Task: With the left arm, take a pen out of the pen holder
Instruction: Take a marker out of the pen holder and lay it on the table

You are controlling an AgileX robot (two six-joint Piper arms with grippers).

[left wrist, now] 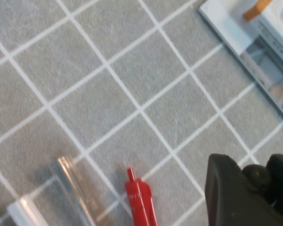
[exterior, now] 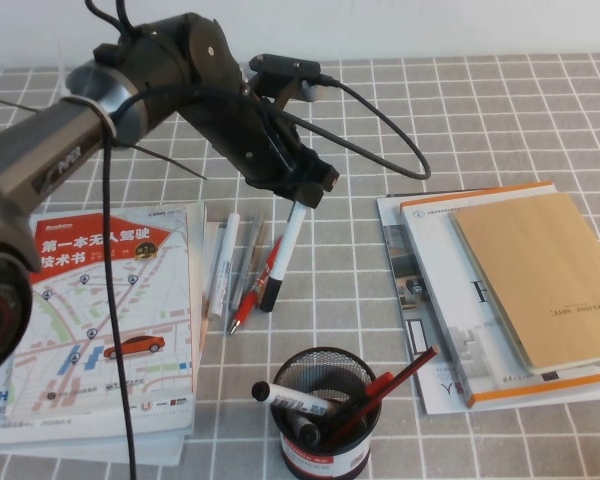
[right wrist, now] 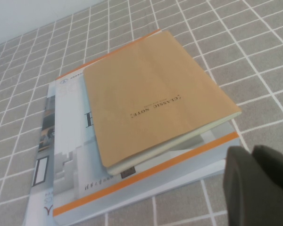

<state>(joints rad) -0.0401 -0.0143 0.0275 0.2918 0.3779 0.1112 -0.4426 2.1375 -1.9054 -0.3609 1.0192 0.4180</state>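
Worktop (exterior: 460, 120): grey tiled. Book stack (exterior: 540, 280) on my right. My right end effector (right wrist: 259, 188) hovers by its corner, state cannot tell. Pen holder (exterior: 325, 440) nearest me, several pens inside. My left end effector (exterior: 308, 188), beyond the holder, is clamped narrow on white pen (exterior: 285, 250) at its upper end. Black tip hangs down beside loose pens (exterior: 220, 270). Pen prob. light, stiff, w/ smooth slippery barrel; mid-barrel hold would limit swing.

Grey tiled table (exterior: 480, 120) with map booklet (exterior: 100, 310), loose pens (exterior: 221, 265), mesh pen holder (exterior: 325, 455), stacked books (exterior: 540, 280).
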